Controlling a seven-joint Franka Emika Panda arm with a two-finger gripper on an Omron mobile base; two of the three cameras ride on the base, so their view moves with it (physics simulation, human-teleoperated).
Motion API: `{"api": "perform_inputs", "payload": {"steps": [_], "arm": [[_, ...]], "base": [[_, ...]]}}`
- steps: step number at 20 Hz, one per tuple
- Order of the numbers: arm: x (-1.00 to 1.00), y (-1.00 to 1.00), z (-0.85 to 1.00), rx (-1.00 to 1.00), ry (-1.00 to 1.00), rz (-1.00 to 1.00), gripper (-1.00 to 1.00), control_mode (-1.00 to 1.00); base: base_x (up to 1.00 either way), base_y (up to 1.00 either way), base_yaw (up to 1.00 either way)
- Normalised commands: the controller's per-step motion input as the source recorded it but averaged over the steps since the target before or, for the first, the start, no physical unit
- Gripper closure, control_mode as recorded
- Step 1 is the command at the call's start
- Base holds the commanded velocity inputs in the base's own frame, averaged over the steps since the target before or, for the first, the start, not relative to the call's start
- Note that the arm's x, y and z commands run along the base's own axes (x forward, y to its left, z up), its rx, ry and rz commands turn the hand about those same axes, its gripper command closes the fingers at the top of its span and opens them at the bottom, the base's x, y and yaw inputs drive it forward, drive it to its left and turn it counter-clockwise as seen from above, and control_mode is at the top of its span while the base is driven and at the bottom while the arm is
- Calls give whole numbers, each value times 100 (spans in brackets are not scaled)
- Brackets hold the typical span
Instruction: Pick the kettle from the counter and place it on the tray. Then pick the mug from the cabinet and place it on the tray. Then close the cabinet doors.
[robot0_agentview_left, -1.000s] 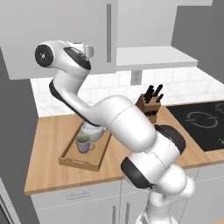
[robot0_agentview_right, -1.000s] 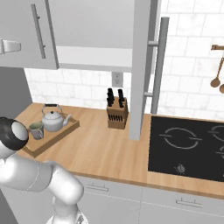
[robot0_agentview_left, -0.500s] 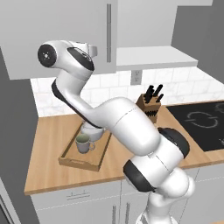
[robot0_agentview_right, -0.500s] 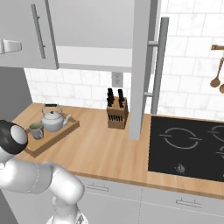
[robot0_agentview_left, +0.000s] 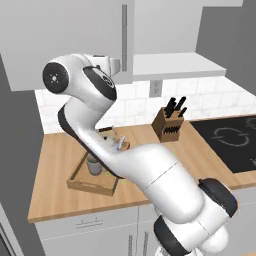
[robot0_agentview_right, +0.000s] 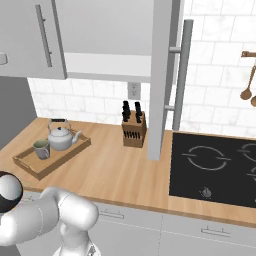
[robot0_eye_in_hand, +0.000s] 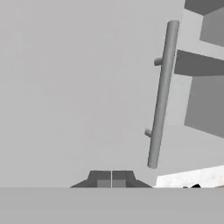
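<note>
The white arm has moved since a second ago: its gripper (robot0_eye_in_hand: 111, 178) is staying pressed shut, empty, facing the pale grey left cabinet door (robot0_eye_in_hand: 78, 87) beside its silver bar handle (robot0_eye_in_hand: 162, 92). Squat silver kettle (robot0_agentview_right: 61, 137) and small grey-green mug (robot0_agentview_right: 41, 149) are sitting on the light-wood tray (robot0_agentview_right: 70, 151); the right door (robot0_agentview_right: 161, 75) is standing open.

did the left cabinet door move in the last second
No. In the right base view the left cabinet door sits at the same angle against the tiled wall as before, nearly closed.

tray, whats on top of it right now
The kettle and the mug stand side by side on the tray. In the left base view the arm covers most of the kettle and part of the tray.
</note>
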Motion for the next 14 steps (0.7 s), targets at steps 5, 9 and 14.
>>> {"api": "perform_inputs", "payload": {"steps": [5, 9, 14], "arm": [[-100, -61, 16, 0, 0, 8, 100, -100], [-99, -76, 8, 0, 0, 14, 100, -100], [-68, -87, 5, -5, 2, 20, 100, -100]], "base": [[0, 0, 0], [0, 0, 0], [0, 0, 0]]}}
